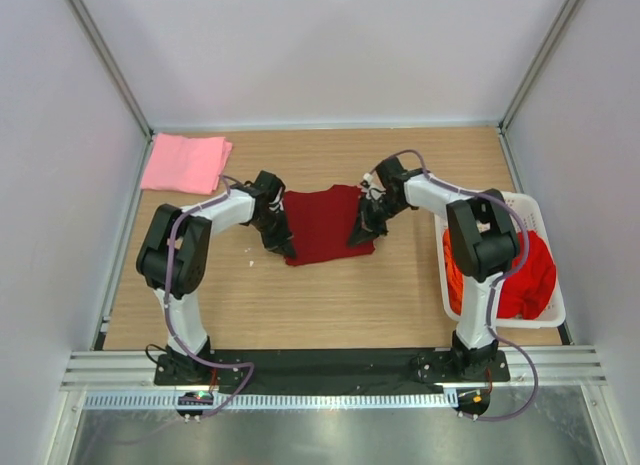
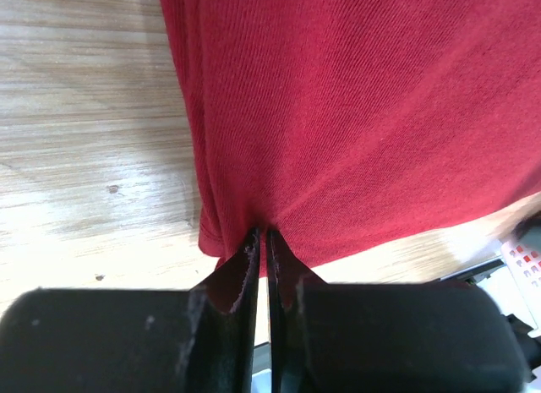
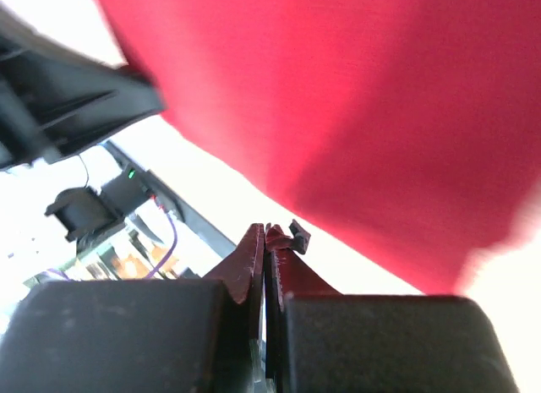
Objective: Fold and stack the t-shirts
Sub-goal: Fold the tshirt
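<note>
Currently, the maroon t-shirt (image 1: pixel 325 223) lies mid-way across the worktop (image 1: pixel 330 295). The left end effector (image 2: pixel 264 241) is clamped on its hem. The right end effector (image 3: pixel 265 237) is pressed together, cloth between unconfirmed. Fabric judged light, limp, non-fragile; grip at corners or hems.

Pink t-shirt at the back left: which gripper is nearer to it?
Left. The left gripper pinches the left edge of the maroon t-shirt, toward the pink t-shirt; the right gripper is closed near its opposite edge, farther away.
</note>
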Available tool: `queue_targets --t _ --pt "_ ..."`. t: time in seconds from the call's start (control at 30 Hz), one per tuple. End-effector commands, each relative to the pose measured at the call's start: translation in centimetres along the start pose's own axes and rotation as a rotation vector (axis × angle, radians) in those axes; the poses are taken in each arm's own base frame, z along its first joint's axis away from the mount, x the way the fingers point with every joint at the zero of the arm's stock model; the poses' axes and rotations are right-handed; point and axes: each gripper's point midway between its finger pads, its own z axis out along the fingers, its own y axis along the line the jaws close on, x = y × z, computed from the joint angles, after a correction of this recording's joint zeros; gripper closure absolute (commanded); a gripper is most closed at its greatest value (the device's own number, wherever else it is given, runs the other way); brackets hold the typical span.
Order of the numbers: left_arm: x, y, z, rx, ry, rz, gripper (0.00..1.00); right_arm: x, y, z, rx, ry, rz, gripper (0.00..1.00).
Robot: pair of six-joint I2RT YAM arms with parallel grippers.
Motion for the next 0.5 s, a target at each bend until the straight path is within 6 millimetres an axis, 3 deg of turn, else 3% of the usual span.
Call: queue_targets --t 0.0,0.07,0.2,0.27,0.4,0.47 --pt "0.6 1.6 -0.3 -0.054 -0.002 0.019 0.93 0.1 -4.0 -1.7 0.084 -0.028 0.046 0.99" --pt "0.1 0.9 -1.3 -0.043 -0.031 0.036 0.92 0.2 -6.3 -1.8 0.177 -0.028 0.032 0.99" --pt "-1.3 -0.9 -3.8 -0.004 -0.084 0.069 0.89 -0.6 -8.3 -2.3 0.303 -0.04 0.011 0.99" --pt "-1.9 -1.3 -4.9 0.01 -0.097 0.067 0.86 -1.8 -7.7 -3.2 0.33 -0.078 -0.006 0.99" --pt "-4.9 -1.6 -8.7 0.054 -0.192 0.037 0.78 -4.8 -6.2 -6.1 0.444 -0.203 -0.069 0.97" --pt "-6.1 -1.2 -9.7 0.061 -0.227 0.026 0.65 -6.5 -4.7 -7.0 0.456 -0.26 -0.095 0.95"
